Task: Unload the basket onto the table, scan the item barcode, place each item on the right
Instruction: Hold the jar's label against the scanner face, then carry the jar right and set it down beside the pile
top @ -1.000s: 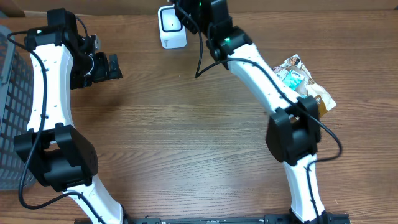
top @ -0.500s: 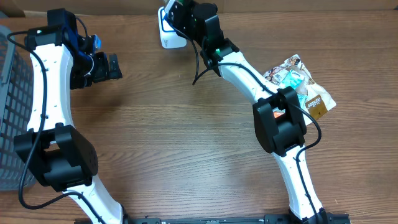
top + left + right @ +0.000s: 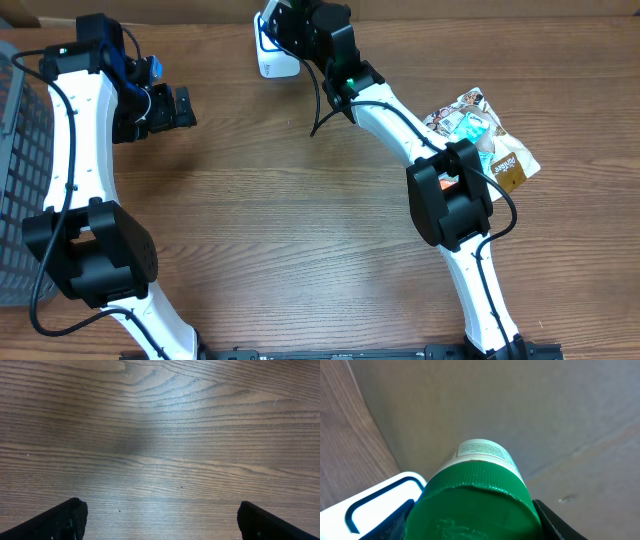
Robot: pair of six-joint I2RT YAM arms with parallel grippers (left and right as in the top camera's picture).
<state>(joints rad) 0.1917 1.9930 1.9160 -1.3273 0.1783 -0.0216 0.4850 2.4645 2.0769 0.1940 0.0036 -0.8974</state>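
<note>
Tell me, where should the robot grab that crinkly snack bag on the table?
Probably pinch the snack bag by its crumpled edge, coming straight down from above. It lies low on the table, so only its raised wrinkles offer something to close on.

A mock shop checkout on a wooden table [image 3: 300,230]: white barcode scanner [image 3: 278,66], grey basket [image 3: 15,150], snack packets [image 3: 470,120].

Nothing can be read. The pale label [image 3: 481,450] on the green-capped white bottle [image 3: 475,505], centre of the right wrist view, shows only blurred fine lines. The crumpled snack packets [image 3: 480,135] at the overhead's right edge carry illegible print.
</note>
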